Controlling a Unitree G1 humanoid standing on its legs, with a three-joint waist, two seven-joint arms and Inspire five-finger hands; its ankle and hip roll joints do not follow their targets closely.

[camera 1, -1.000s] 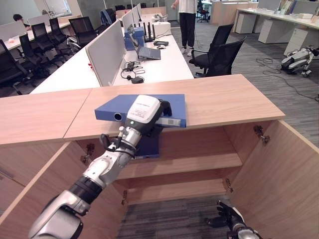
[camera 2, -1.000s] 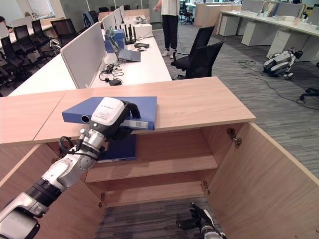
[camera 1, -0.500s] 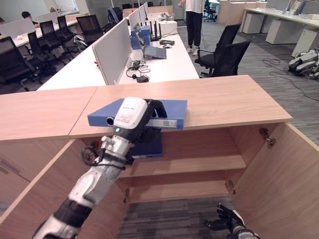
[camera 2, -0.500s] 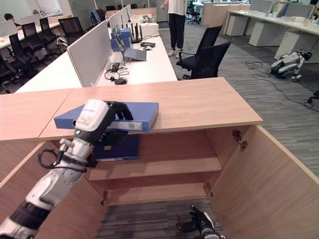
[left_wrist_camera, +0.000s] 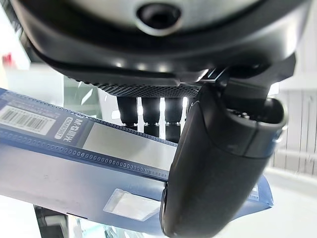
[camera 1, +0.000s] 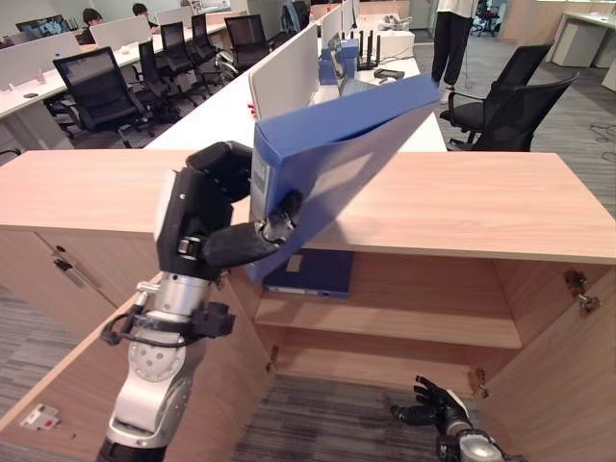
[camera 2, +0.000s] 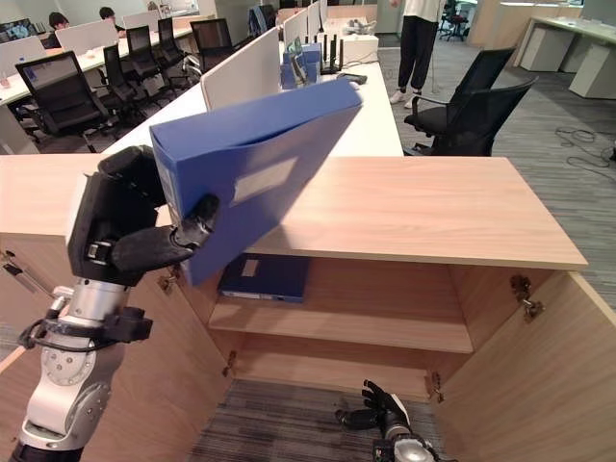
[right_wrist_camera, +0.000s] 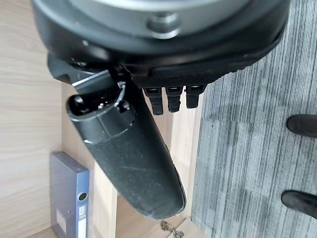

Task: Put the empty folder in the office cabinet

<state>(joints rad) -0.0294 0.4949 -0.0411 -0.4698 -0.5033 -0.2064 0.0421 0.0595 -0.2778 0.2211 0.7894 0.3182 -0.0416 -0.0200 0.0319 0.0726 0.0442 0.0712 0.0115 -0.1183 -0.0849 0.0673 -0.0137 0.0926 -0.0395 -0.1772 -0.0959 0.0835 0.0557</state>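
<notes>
1. Folder (camera 1: 337, 144), blue and tilted, sits in the upper centre of the frame, raised above the wooden cabinet (camera 1: 462, 197) top.
2. Cabinet doors stand open; a second blue folder (camera 1: 310, 273) lies flat on the upper shelf (camera 1: 404, 322).
3. Left hand (camera 1: 207, 217), centre left, has fingers and thumb curled round the folder's spine end.
4. Right hand (camera 1: 438, 414), bottom right, hangs with relaxed fingers, holding nothing.

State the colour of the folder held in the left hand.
Blue: the folder in the left hand, clearest in the right eye view.
</notes>
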